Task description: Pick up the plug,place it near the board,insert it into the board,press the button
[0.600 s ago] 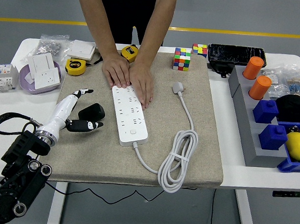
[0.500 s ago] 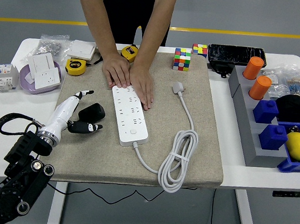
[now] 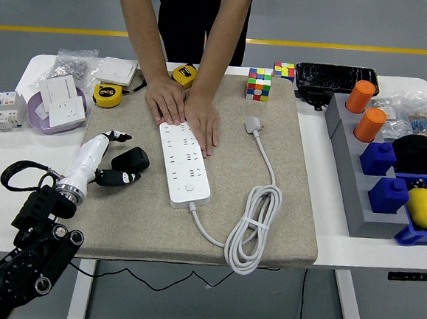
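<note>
Head view: left hand [image 3: 102, 164] lies beside the black plug [image 3: 131, 158], fingers loosely apart, holding nothing; it looks small, rigid and light, best pinched across its body

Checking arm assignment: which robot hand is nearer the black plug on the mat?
Left. The left hand is right beside the black plug, at its left edge on the mat; the right hand is out of view.

white power strip [image 3: 183, 163] on beige mat [image 3: 283, 209], far end pinned under a person's two hands [image 3: 184, 109]. black plug [image 3: 130, 158] just beside the left hand [image 3: 102, 162], fingers loosely spread. coiled white cable [image 3: 253, 225] right of strip.
</note>
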Controlling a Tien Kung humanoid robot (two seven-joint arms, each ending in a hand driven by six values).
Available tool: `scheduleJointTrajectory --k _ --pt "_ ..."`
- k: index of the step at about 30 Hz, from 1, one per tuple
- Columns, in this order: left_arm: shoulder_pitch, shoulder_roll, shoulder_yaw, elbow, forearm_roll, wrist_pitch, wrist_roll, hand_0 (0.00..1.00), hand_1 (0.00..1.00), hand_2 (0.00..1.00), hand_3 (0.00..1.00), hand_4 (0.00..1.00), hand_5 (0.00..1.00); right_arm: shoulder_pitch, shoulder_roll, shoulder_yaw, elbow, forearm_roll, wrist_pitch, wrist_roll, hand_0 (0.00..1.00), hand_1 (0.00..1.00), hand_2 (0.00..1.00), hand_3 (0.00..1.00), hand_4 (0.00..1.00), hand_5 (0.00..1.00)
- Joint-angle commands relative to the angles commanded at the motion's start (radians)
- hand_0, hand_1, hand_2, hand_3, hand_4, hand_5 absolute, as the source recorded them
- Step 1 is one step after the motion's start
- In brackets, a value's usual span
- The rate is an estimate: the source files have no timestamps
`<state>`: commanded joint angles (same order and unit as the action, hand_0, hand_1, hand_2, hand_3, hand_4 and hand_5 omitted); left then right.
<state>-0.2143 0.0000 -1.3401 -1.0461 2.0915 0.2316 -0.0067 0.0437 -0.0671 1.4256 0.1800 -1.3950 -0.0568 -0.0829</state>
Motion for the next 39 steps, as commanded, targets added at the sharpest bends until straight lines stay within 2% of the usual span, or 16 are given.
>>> scheduleJointTrajectory --k 1,6,7,12,13,19,22,28,34,39 --pt "-0.004 0.000 0.003 0.005 0.002 0.003 0.000 0.640 0.534 0.424 0.442 0.534 0.250 0.001 0.000 -0.001 0.000 0.001 0.000 0.000 0.796 0.701 0.709 0.750 0.998 0.988" --pt "-0.012 0.000 0.008 0.014 0.006 0.007 0.002 0.640 0.534 0.424 0.442 0.534 0.250 0.003 0.001 -0.001 0.000 0.004 0.000 0.001 0.796 0.701 0.709 0.750 0.998 0.988" --pt "-0.013 0.000 0.008 0.014 0.007 0.008 0.002 0.528 0.381 0.344 0.405 0.499 0.213 0.003 0.001 -0.001 0.000 0.004 0.000 0.001 0.796 0.701 0.709 0.750 0.998 0.988" --pt "-0.015 0.000 0.019 0.012 0.011 -0.005 0.016 0.528 0.381 0.344 0.405 0.499 0.213 0.002 0.001 0.001 0.000 0.005 -0.001 0.001 0.796 0.701 0.709 0.750 0.998 0.988" --pt "-0.015 0.000 0.026 0.004 0.001 -0.009 0.019 0.475 0.307 0.289 0.384 0.456 0.176 0.002 0.001 0.002 0.000 0.005 -0.001 0.001 0.796 0.700 0.709 0.750 0.998 0.988" --pt "-0.022 0.000 0.064 -0.039 -0.071 -0.023 0.020 0.472 0.309 0.283 0.382 0.450 0.172 0.000 0.003 0.006 0.000 0.003 -0.001 0.001 0.796 0.700 0.709 0.750 0.998 0.988" --pt "-0.033 0.009 0.094 -0.062 -0.113 -0.027 0.019 0.472 0.309 0.283 0.382 0.450 0.172 0.000 0.004 0.007 0.000 0.004 -0.001 0.001 0.796 0.700 0.709 0.750 0.998 0.988" --pt "-0.093 0.038 0.186 -0.085 -0.187 -0.044 0.010 0.481 0.323 0.284 0.388 0.453 0.165 0.001 0.007 0.005 0.000 0.011 -0.002 0.002 0.796 0.701 0.709 0.750 0.998 0.988" --pt "-0.171 0.083 0.281 -0.056 -0.230 -0.062 0.001 0.490 0.345 0.291 0.396 0.454 0.152 0.001 0.004 0.007 0.000 0.006 -0.002 0.000 0.796 0.700 0.709 0.750 0.998 0.988" --pt "-0.232 0.126 0.355 -0.014 -0.217 -0.061 -0.005 0.490 0.354 0.294 0.396 0.454 0.143 0.003 -0.002 0.007 0.000 0.004 -0.002 -0.001 0.796 0.700 0.709 0.749 0.998 0.988"
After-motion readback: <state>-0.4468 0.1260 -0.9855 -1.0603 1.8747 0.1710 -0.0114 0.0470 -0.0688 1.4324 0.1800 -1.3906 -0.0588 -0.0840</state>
